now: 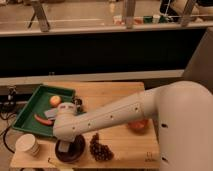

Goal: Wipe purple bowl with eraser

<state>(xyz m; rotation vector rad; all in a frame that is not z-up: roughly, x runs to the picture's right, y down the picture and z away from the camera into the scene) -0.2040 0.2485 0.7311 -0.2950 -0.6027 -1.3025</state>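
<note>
Pretty dim overall, with a warm yellowish cast. The far floor (75, 12) and the white arm (125, 112) catch the most light, seemingly from above. The pincer (66, 147) is near left in the purple bowl (78, 150), the darkest patch on the surface (112, 95).
</note>
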